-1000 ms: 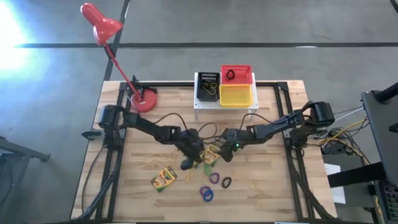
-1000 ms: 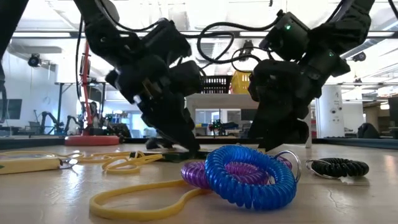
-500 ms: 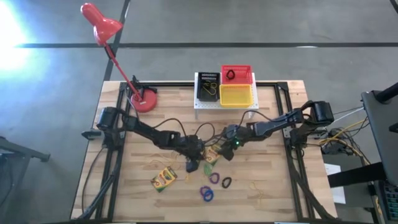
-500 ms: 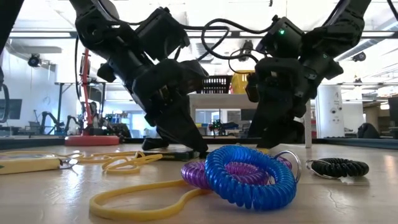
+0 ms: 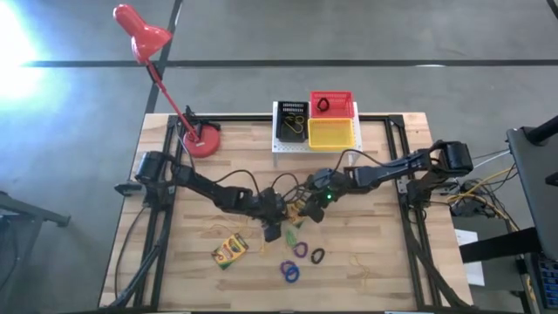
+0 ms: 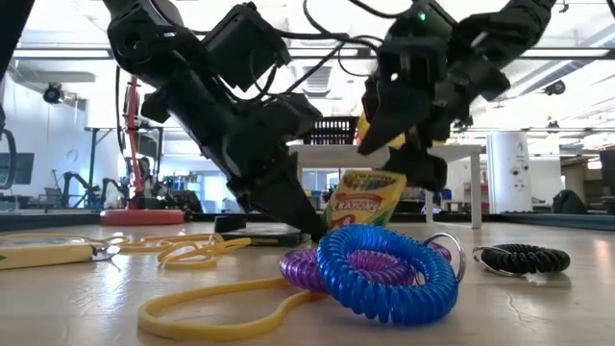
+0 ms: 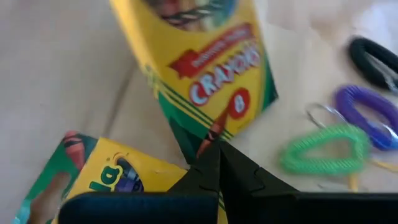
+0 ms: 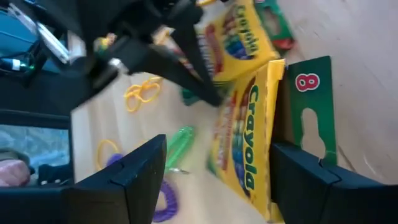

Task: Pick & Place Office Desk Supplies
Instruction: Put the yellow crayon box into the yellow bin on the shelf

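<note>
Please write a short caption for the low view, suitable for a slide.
Right gripper lifts a crayon box while the shut left gripper presses the table behind coiled rings.

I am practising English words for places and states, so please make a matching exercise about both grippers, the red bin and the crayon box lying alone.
Things:
1. right gripper
2. left gripper
3. red bin
4. lone crayon box

States or places:
A. holds a black ring
B. shut, tips pointing down at the table
C. lies flat on the wood, apart from both arms
D. grips a second crayon box, raised off the table

Pairs: 1-D, 2-B, 3-A, 4-C
</note>
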